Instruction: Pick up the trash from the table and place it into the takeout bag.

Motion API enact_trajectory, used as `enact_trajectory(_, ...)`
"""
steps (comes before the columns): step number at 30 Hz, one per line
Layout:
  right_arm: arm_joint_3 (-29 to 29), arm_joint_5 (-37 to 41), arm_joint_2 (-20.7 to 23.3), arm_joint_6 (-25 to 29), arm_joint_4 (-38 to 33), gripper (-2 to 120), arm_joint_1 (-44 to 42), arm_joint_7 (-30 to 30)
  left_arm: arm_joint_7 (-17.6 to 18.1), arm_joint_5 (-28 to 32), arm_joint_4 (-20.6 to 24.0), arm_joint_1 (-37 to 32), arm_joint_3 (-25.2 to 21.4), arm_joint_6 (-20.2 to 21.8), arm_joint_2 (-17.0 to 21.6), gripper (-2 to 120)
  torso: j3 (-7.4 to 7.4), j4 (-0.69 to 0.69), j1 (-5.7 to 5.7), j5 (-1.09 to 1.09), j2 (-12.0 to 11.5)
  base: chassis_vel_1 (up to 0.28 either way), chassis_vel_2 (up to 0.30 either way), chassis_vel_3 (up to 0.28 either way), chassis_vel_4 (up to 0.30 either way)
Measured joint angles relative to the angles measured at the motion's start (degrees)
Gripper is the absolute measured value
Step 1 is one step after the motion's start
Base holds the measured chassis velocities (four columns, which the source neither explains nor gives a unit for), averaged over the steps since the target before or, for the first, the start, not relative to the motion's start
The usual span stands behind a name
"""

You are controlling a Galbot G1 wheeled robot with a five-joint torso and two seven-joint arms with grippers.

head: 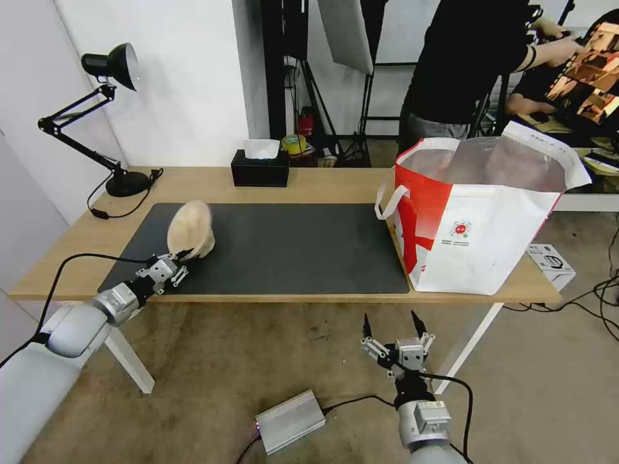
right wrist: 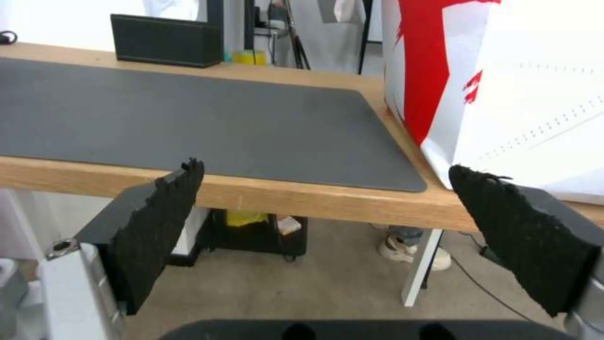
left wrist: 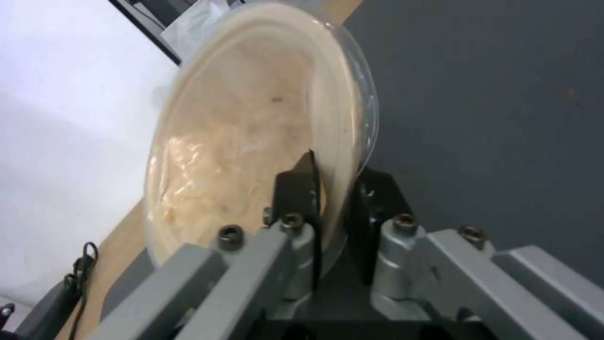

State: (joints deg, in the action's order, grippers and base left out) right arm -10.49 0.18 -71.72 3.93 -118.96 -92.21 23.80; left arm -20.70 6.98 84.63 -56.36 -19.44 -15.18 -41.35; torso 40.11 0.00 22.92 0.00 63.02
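Even, bright indoor light fills the head view, with only soft shadows under the table (head: 309,183) — straight lines bow slightly toward the edges. The white wall (left wrist: 56,141) blows out in the left wrist view, where the tan pulp bowl (left wrist: 252,141) is smeared with blur — the right wrist view is soft but evenly lit.

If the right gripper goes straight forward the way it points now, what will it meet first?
Probably the front edge of the table. The right gripper hangs open about level with the tabletop, in front of it, fingers aimed at that wooden edge near the takeout bag. Depth is unclear; it might pass just above.
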Motion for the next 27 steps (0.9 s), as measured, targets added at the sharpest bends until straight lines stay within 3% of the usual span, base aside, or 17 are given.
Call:
enact_trajectory(4, -0.05, 0.00, -0.01, 0.01, 0.01, 98, 0.00, 0.00, -0.23, 0.02, 0.01, -0.08, -0.21, -0.05, 0.02, 0, 0.00, 0.00, 0.00, 0.00, 0.00, 0.000, 0.000, 0.000, 0.000)
enact_trajectory(16, 0.01, -0.08, -0.01, 0.06, 0.06, 98, -0.02, 0.00, -0.52, 0.04, 0.47, -0.74, -1.07, -0.11, -0.01, 0, 0.00, 0.00, 0.00, 0.00, 0.00, 0.000, 0.000, 0.000, 0.000)
enact_trajectory(27, 0.37, -0.16, 0.00, 0.09, -0.10, 98, -0.02, 0.00, -1.53, 0.07, 4.45, -3.18, -4.35, 0.08, 0.95, 0, 0.00, 0.00, 0.00, 0.00, 0.00, 0.000, 0.000, 0.000, 0.000)
